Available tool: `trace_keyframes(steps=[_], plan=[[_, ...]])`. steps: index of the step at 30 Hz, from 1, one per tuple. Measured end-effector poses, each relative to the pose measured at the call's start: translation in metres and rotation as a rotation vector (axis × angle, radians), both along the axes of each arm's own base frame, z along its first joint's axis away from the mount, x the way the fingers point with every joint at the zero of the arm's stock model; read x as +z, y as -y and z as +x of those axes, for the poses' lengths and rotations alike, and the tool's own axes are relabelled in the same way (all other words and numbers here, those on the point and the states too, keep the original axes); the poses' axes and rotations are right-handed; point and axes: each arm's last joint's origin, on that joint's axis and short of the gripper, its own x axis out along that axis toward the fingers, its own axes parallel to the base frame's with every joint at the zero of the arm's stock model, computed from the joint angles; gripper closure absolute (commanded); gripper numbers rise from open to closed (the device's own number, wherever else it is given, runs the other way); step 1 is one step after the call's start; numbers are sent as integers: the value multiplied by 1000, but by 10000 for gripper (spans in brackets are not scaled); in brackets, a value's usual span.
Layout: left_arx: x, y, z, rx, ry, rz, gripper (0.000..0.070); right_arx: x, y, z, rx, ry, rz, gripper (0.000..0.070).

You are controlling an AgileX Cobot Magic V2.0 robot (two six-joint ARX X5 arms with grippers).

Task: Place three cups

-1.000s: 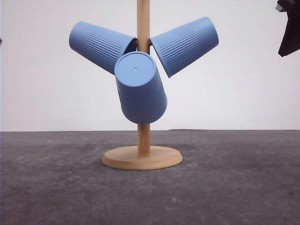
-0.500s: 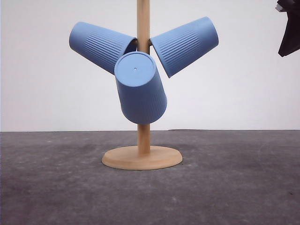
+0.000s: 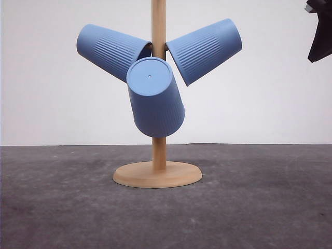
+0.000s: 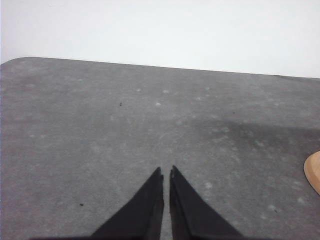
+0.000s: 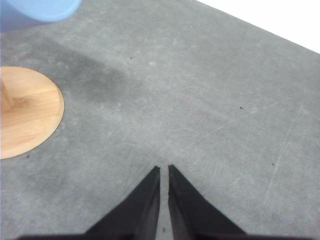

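Three blue ribbed cups hang upside down on a wooden stand (image 3: 158,155) in the front view: one cup (image 3: 110,50) tilts up to the left, another cup (image 3: 206,49) tilts up to the right, and the third cup (image 3: 154,98) points its flat base toward the camera. A blue cup edge (image 5: 37,10) shows in the right wrist view above the stand's round base (image 5: 27,111). My left gripper (image 4: 166,172) is shut over bare table, holding nothing. My right gripper (image 5: 164,168) is shut too, empty, beside the base.
The grey tabletop (image 3: 259,207) spreads around the stand's round base (image 3: 157,174). A dark part of the right arm (image 3: 320,36) hangs at the upper right of the front view. The base edge (image 4: 313,172) shows in the left wrist view. A white wall stands behind.
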Motion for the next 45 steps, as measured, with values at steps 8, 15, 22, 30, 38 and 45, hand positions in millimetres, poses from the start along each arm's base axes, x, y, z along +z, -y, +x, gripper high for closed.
trace_keyframes(steps=[8,15,22,30,38,45], plan=[[0,0,0,0,0,-1,700,0,0,0,0,0,0,672],[0,0,0,0,0,-1,700,0,0,0,0,0,0,672],[0,0,0,0,0,-1,700,-3,6,-3,-35,-3,21,672],[0,0,0,0,0,-1,700,-56,37,-39,-244,-6,126,672],[0,0,0,0,0,-1,700,-111,52,-67,-343,178,183,672],[0,0,0,0,0,-1,700,-146,55,-80,-371,217,206,672]])
